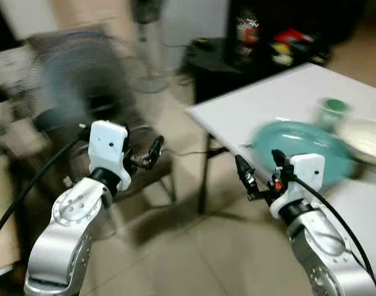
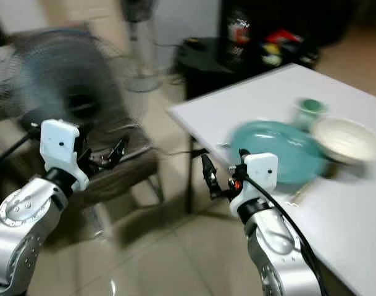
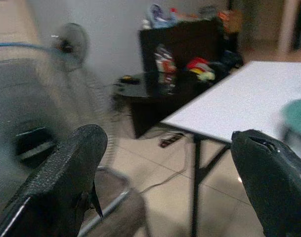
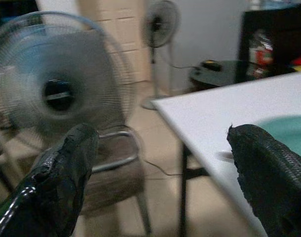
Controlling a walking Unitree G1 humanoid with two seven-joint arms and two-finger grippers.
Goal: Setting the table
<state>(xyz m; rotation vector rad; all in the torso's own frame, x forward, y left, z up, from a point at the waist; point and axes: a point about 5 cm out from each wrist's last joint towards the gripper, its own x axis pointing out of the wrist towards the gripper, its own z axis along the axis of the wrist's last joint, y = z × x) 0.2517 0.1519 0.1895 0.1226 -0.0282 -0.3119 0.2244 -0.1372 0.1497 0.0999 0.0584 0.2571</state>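
From where I stand, a big fan (image 1: pixel 76 74) spins at the far left, with a chair behind it. The left gripper (image 1: pixel 152 153) hangs in the air over that chair, its fingers spread apart and empty. Further right, the right gripper (image 1: pixel 254 176) hovers at the near edge of the white table (image 1: pixel 280 98), also parted and holding nothing. On the table lie a teal plate (image 1: pixel 299 148), a small green cup (image 1: pixel 331 111) and a cream bowl (image 1: pixel 367 139) at the right. Everything is blurred, so the robot is probably turning; a swinging right arm could clip the table edge or nudge the plate. No writing is legible on the dark far shelf (image 1: pixel 280 31).
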